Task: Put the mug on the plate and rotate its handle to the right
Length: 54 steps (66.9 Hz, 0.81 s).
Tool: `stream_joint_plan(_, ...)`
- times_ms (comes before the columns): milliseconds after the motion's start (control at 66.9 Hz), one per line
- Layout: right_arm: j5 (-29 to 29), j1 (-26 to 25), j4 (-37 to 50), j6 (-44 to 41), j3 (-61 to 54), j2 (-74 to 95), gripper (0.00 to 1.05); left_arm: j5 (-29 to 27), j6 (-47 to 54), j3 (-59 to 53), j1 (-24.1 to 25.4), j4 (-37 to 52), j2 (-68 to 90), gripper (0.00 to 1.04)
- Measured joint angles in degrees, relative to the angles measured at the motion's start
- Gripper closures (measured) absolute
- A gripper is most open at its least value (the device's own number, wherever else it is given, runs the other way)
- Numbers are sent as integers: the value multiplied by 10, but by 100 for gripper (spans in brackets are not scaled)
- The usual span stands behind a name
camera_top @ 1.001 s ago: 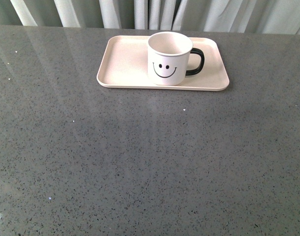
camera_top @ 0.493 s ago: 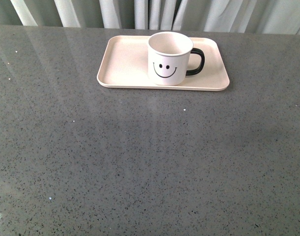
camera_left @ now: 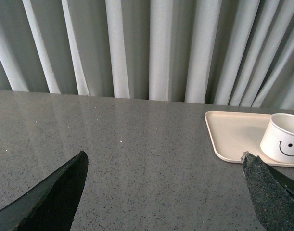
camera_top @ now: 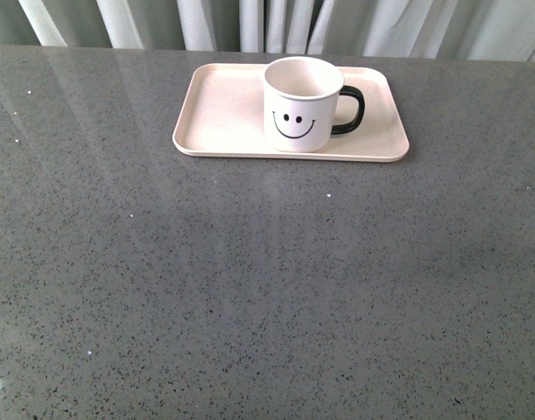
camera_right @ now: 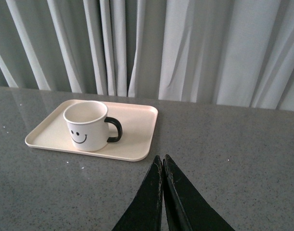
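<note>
The mug (camera_top: 302, 103) stands upright on the plate (camera_top: 223, 114), near the plate's middle and close to its front rim. Its smiley face looks toward the robot, and the handle (camera_top: 351, 110) sticks out to the right. The plate lies flat on the gray table (camera_top: 249, 289), at the far side, near the pale curtain (camera_top: 249, 22). Neither arm shows in the front view. In the left wrist view, the left claw (camera_left: 163, 190) has its 2 dark fingers (camera_left: 55, 197) spread far apart, with bare table between them. It holds nothing. The plate and the mug (camera_left: 283, 139) sit ahead of this claw and off toward its right finger, well apart from it. In the right wrist view, the right claw (camera_right: 163, 166) has its 2 fingers pressed together, tip to tip, and nothing is pinched between them. The mug (camera_right: 86, 126) and the plate (camera_right: 137, 130) sit ahead of this claw and off to its left side, not touching it. From here the handle (camera_right: 114, 130) points toward the claw's side of the plate.
</note>
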Motion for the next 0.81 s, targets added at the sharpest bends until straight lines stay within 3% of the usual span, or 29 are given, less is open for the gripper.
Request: stream_joint_plan(807, 0, 0, -176, 0, 0, -180, 103, 0, 0, 0, 0, 0, 0, 9)
